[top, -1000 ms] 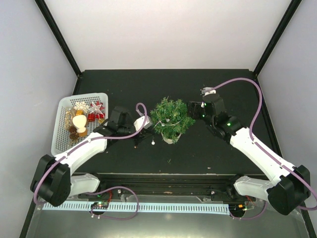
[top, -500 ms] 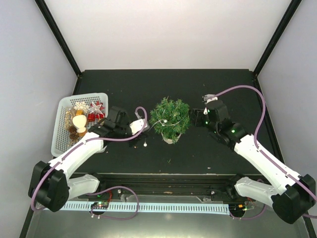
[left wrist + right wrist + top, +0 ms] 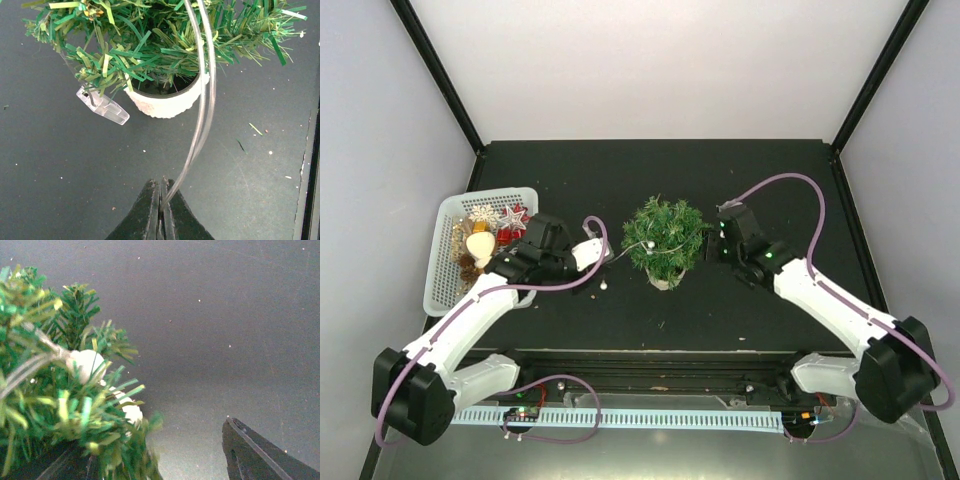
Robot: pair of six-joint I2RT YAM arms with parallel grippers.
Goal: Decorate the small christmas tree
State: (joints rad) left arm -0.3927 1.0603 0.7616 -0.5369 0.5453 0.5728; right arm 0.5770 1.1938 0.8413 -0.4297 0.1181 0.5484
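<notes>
Step in hand, by my reading: stringing the light strand onto the small christmas tree (image 3: pixel 667 238), a bushy green artificial fir that stood in a cream-white round pot (image 3: pixel 165 104) near the middle of the matte black table (image 3: pixel 620 170), between the two arms. The left gripper (image 3: pixel 161 192) was clenched on a clear twin wire (image 3: pixel 202 100), pinched at the very fingertips; the wire arced up from there into the branches. A clear plastic tab (image 3: pixel 104 106) hung from the lower needles just beside the pot. The right gripper (image 3: pixel 716 238) sat at the tree's right side with its jaws released and well apart, foliage and two white round bulbs (image 3: pixel 86 364) lying over the left finger — nothing grasped yet. The next move probably called for the right jaws to close on the strand near a bulb without pulling needles along, while the left kept tension low so the light pot did not tip. A white plastic mesh basket (image 3: pixel 437 270) of red and gold ornaments waited on the left. No brand, label or writing could be read in any view.
</notes>
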